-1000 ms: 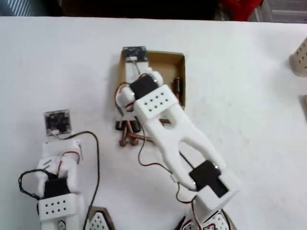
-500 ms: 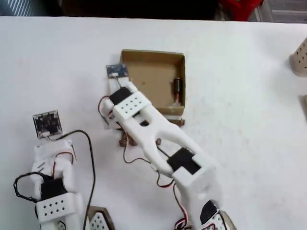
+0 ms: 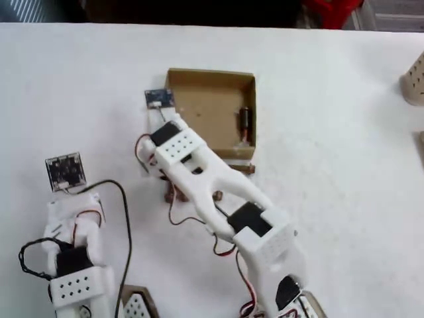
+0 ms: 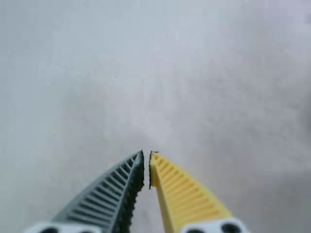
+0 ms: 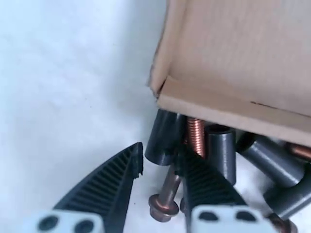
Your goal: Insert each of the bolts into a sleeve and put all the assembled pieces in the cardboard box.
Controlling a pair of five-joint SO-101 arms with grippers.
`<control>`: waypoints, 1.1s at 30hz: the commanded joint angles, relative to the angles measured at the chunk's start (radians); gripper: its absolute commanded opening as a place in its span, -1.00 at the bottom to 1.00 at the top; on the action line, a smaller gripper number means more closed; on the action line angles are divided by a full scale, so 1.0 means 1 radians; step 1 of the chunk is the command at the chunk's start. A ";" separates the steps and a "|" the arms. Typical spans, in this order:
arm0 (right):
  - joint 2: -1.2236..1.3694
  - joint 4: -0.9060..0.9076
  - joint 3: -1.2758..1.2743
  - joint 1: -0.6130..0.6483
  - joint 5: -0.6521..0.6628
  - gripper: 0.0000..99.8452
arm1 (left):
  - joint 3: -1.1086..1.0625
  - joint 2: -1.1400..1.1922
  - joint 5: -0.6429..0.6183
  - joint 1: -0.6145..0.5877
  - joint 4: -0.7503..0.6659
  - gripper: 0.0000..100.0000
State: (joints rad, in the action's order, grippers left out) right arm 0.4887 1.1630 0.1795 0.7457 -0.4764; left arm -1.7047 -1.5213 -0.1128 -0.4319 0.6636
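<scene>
The cardboard box (image 3: 199,109) lies open at mid-table, its corner (image 5: 233,58) close ahead in the right wrist view. One assembled bolt-and-sleeve piece (image 3: 245,126) rests by the box's right wall. Dark sleeves (image 5: 221,150) and copper bolts (image 5: 167,194) are piled outside the box's near left corner, partly under my right arm (image 3: 179,142). My right gripper (image 5: 160,153) is open low over this pile, a sleeve (image 5: 163,138) at its tips and a bolt between its fingers. My left gripper (image 4: 146,154) is shut over bare table at the near left, away from the pile.
A loose bolt (image 3: 246,169) lies against the box's near wall. A beige perforated object (image 3: 414,79) stands at the right edge. The left arm (image 3: 73,225) and its black cable (image 3: 126,218) occupy the near left corner.
My right arm swung from above the box toward the near left and came down over the pile outside its corner. The left arm shifted slightly left.
</scene>
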 commanded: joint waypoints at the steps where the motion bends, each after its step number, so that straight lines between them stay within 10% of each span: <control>1: -0.015 -0.008 0.038 -0.010 0.002 -0.81 | 0.005 -0.008 0.009 -0.008 -0.035 -0.89; 33: 0.091 0.062 0.167 -0.053 0.002 -0.90 | 0.005 -0.008 0.009 -0.008 -0.035 -0.89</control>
State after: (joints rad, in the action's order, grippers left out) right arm 0.6252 1.2290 0.3345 0.7150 -0.4764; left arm -1.7047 -1.5213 -0.1128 -0.4319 0.6636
